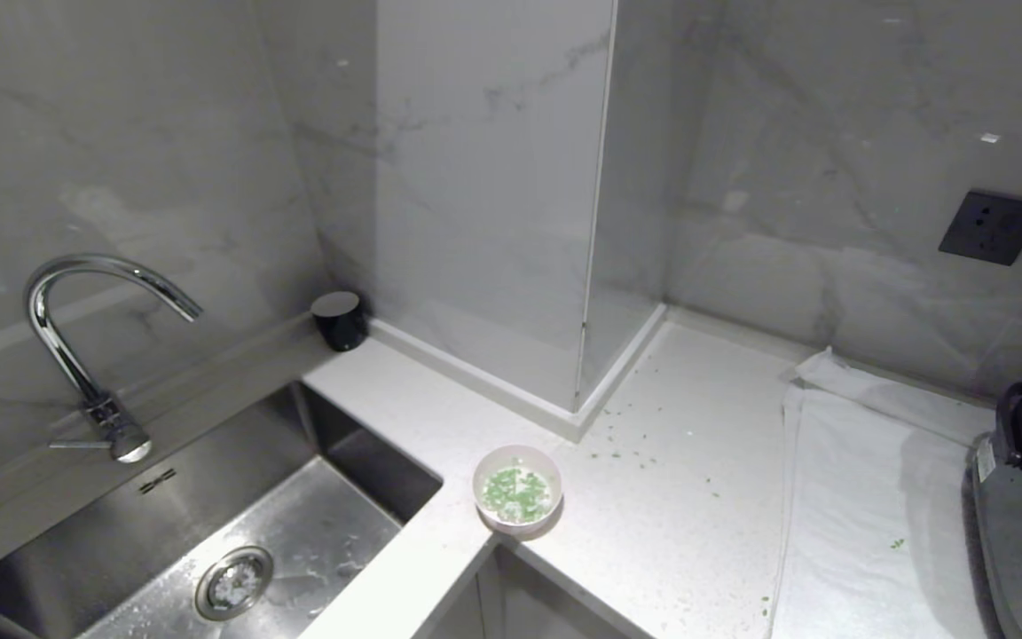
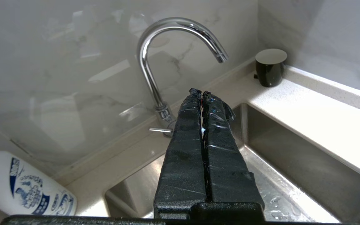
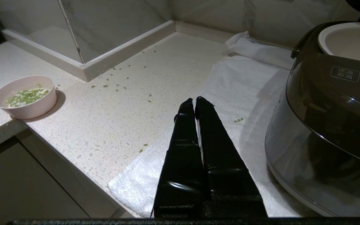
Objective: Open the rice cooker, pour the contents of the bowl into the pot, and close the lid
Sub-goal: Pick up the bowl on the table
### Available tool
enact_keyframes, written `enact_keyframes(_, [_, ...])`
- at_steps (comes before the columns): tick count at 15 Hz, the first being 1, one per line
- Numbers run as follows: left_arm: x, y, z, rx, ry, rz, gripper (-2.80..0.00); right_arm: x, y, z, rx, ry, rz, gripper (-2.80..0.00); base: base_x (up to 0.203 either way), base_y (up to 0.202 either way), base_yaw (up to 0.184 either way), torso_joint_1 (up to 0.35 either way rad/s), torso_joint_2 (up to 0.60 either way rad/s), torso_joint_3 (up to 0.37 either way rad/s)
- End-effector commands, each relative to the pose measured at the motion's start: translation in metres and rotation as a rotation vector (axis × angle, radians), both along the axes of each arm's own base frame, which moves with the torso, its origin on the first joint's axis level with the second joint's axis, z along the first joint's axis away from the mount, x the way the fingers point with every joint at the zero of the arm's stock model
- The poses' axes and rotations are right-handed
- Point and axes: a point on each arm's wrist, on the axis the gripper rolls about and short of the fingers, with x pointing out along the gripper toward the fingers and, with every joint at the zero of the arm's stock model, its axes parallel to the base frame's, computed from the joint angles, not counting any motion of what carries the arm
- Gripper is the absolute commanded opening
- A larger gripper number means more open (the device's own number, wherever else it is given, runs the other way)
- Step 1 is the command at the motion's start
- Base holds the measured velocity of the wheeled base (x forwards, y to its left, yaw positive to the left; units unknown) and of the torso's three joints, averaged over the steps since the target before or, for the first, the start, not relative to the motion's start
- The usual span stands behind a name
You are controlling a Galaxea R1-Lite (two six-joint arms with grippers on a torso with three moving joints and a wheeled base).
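Left gripper [image 2: 202, 93]: fingers pressed together along their whole length, holding nothing and touching nothing; it hangs over the steel sink [image 2: 295, 162], its tips directed toward the base of the chrome tap [image 2: 155, 78]. Right gripper [image 3: 195, 100]: fingers likewise pressed flat against each other, empty, poised above the near edge of the white towel [image 3: 245, 81], tips directed across the worktop toward the back wall.

Rice cooker [image 3: 330, 118]: standing on the towel just beside the right gripper, at the right end of the counter [image 1: 697, 497]; its dark glossy body faces the front edge of the counter, button panel sloping upward. A pale round surface [image 3: 352, 40] shows at its top; whether this is the pot or the inner plate of the lid cannot be told.

Bowl [image 1: 517, 490]: small, pale pink, upright, at the front corner of the counter where it meets the sink, well apart from the cooker. Contents [image 1: 518, 493]: green pieces in the bottom of the bowl with whitish bits among them. Stray green flecks [image 1: 644, 444] lie scattered on the counter between bowl and towel, a few on the towel itself.

Farther back: a dark cup [image 1: 338, 319] by the wall behind the sink, and a dark wall socket [image 1: 990, 227]. A white bottle [image 2: 20, 187] with blue print stands beside the sink.
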Motion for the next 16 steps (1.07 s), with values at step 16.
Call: enact_keyframes(16, [-0.0035, 0.0056, 0.0018, 0.007, -0.025, -0.059, -2.8, 0.0001, 0.0, -0.0004, 0.0, 0.002, 0.0, -2.8, 0.0, 0.0, 0.0, 0.0, 0.0, 0.0])
